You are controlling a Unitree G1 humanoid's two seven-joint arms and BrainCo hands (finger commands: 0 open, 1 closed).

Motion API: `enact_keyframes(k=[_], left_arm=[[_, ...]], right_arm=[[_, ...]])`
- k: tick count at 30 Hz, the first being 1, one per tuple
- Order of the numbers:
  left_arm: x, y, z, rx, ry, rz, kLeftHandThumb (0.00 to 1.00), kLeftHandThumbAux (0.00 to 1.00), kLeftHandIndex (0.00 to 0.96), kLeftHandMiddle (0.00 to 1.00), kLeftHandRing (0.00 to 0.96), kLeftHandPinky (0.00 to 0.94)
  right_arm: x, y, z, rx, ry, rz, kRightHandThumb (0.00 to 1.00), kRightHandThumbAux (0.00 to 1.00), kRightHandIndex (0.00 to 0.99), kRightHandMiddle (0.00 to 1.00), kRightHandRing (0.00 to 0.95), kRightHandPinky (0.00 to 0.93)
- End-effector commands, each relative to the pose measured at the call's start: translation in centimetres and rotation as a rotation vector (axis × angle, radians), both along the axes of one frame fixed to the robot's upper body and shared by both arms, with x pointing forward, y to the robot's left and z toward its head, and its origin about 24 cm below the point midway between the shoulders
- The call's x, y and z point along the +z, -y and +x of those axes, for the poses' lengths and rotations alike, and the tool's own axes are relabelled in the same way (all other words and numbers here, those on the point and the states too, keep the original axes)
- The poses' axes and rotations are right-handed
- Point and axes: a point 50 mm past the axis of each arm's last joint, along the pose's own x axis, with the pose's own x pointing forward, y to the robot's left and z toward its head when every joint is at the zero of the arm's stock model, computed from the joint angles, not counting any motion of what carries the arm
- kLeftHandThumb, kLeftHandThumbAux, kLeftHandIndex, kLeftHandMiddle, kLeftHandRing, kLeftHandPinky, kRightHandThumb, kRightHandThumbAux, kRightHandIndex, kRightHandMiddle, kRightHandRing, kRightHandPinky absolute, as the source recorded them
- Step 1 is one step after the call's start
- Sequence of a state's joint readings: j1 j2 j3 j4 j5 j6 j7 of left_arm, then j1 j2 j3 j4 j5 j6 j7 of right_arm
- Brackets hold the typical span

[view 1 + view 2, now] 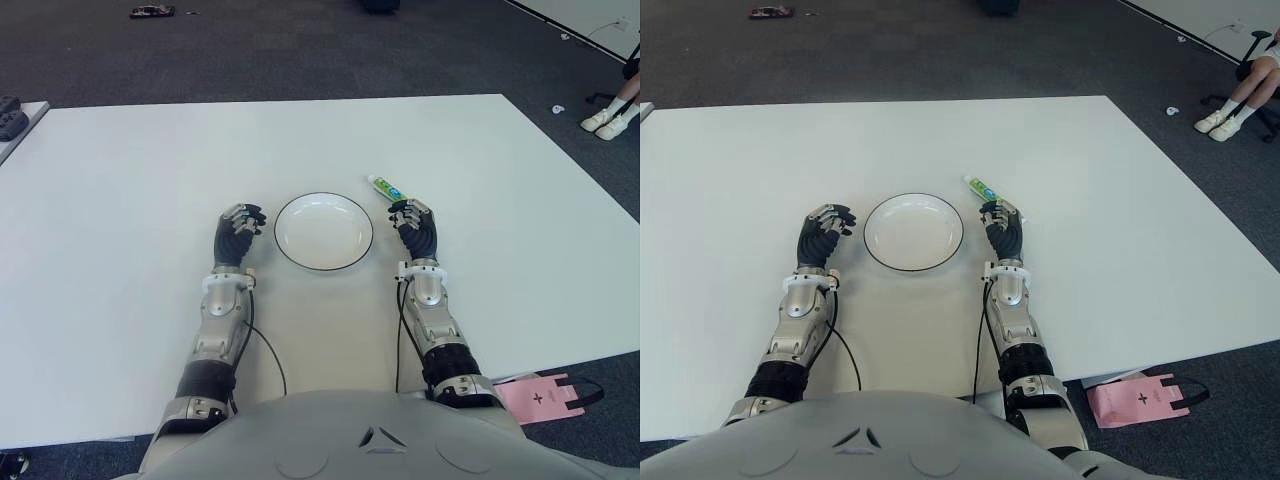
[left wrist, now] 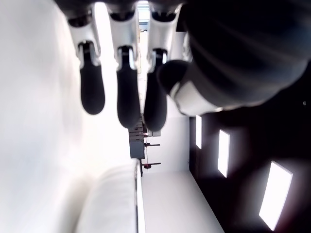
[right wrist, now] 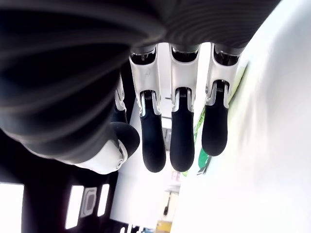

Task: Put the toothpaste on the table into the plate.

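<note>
Risk: right hand (image 1: pixel 414 222), unclenched, nudging small white-green toothpaste tube (image 1: pixel 385 187) at its 11 o'clock, away from white black-rimmed plate (image 1: pixel 323 232).

Pink paper bag (image 1: pixel 1137 398) on dark floor, seated person's white shoes (image 1: pixel 608 122), white table (image 1: pixel 120 250)

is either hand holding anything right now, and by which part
Nothing is held. The toothpaste lies on the table just beyond the right hand, whose fingers hang open. The left hand, left of the plate, is open and empty too.
</note>
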State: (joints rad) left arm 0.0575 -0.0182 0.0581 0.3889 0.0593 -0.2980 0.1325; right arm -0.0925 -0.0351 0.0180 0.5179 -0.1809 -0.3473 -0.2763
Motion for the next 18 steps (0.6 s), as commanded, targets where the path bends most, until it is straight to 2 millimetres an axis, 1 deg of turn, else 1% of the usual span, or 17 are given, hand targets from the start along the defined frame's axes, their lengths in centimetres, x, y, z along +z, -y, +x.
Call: enact_keyframes(k=[1,6,10,18], left_arm=[[-2.11,-0.16,-1.50,0.019,-0.131,-0.002,0.710,0.718,0.431,0.491,0.484,0.485],[-2.08,-0.15,-1.47,0.019,-0.129,-0.003,0.711,0.717,0.431,0.494,0.492,0.503],[-2.05,-0.14,-1.47,0.019,-0.126,-0.005,0.711,0.717,0.431,0.494,0.491,0.495],[-2.01,-0.12,-1.51,0.010,-0.115,-0.001,0.709,0.716,0.430,0.489,0.483,0.488]], right_arm=[[-3.79,0.41,-2.90,-0.029,-0.209,-0.004,0.706,0.730,0.422,0.480,0.484,0.501],[-3.85,0.47,-2.91,-0.032,-0.214,-0.009,0.707,0.730,0.422,0.478,0.478,0.493],[-3.71,0.52,-2.94,-0.045,-0.200,-0.021,0.706,0.729,0.421,0.478,0.481,0.508],[-2.97,0.51,-2.87,-0.078,-0.115,-0.068,0.705,0.727,0.421,0.485,0.496,0.525]])
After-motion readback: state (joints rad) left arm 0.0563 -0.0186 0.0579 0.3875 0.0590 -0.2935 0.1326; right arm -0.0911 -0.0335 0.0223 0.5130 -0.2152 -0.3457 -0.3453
